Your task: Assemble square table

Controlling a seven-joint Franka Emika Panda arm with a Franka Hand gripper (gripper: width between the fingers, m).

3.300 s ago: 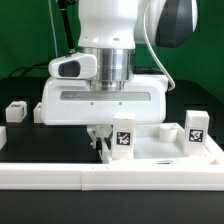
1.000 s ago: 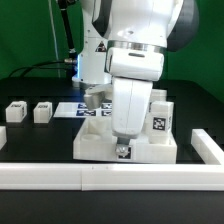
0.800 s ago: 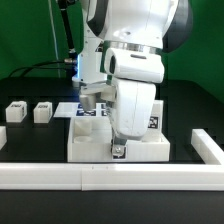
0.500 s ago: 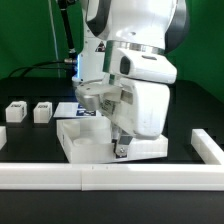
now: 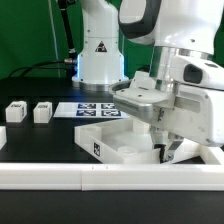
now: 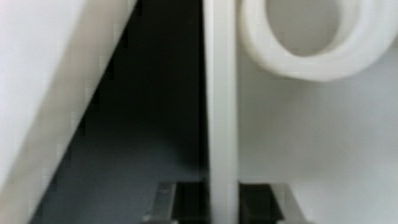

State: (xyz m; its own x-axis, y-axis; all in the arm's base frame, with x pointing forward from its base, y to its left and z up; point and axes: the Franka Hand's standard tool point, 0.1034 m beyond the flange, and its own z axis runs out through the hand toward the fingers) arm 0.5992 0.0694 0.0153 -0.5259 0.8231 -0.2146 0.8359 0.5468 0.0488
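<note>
**Position of the work piece.** The square table slab (image 5: 118, 138) lies flat on the black work surface (image 5: 40, 148), in the exterior view's right half. It sits just behind the white border wall (image 5: 90, 177). It is turned at an angle to that wall, so that one corner, carrying a black-and-white tag (image 5: 97, 151), points toward the wall. The hollow side with its raised rim faces up.

**Grip.** The gripper (image 5: 165, 153) comes down on the slab at the end toward the exterior view's right. In the wrist view the gripper (image 6: 221, 198) has its jaws pressed together on the slab's thin upright rim (image 6: 222, 100). One of the dark fingers (image 6: 175, 203) stands on each face of the rim. A round corner socket (image 6: 306, 45) lies just beside the pinched rim.

**Governing relation.** Nearly the whole slab extends from the jaws toward the exterior view's left. The pinched rim runs straight away from the fingers along the gap between them. The slab is square and has no long axis, so the line of this rim sets the direction. The grip is near one end, so any sideways pull is likely to swing the slab about the jaws.

**Surroundings.** Two short legs (image 5: 15, 112) (image 5: 42, 111) stand well apart from the slab, at the exterior view's left. The marker board (image 5: 95, 110) lies behind the slab.
</note>
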